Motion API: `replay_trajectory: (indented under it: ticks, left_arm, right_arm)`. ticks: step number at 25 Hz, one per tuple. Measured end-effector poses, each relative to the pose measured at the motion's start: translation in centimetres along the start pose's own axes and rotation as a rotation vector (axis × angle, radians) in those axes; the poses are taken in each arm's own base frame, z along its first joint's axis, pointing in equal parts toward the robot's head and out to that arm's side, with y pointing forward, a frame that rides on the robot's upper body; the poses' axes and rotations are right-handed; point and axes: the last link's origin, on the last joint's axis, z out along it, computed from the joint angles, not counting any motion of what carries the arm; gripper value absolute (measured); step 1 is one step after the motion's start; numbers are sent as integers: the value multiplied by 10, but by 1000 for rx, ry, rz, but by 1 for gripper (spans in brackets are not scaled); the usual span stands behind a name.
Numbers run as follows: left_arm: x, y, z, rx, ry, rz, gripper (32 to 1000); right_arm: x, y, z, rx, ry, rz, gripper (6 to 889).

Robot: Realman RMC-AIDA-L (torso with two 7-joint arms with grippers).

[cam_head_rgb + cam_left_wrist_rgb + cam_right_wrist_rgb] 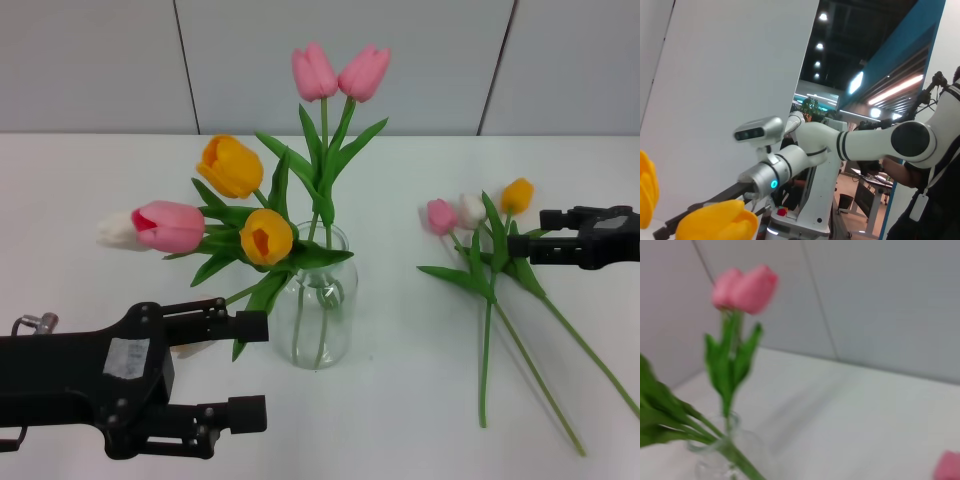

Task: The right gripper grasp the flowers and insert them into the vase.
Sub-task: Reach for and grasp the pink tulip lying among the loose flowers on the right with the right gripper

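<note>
The left gripper (255,370) waits high, fingers apart, holding nothing. The vase (318,300) in the middle already has tulips. Three flowers (490,250) lie flat on the table (400,420). The right gripper (520,245) hovers beside them; its jaws are open. Next, I think, it must go down and pinch a stem.

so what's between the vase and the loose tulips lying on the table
Nothing: in the head view the white table is bare between the vase and the loose tulips.

Two pink tulip heads (744,288) stand upright on green stems in the vase (722,460). More green leaves (662,422) lean out over its rim. Another pink bloom (947,466) lies apart on my white table (850,410).
</note>
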Motion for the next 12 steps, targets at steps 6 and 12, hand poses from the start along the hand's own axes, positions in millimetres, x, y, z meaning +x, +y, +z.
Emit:
replay_trajectory:
  ticks: [6,12]
  left_arm:
    - [0,0,0,0,2,1,836]
    - [1,0,1,-2,4,2,836]
  right_arm:
    - [-9,-11,17,91,139,-17,853]
    - [-10,-14,39,170,243,-57,853]
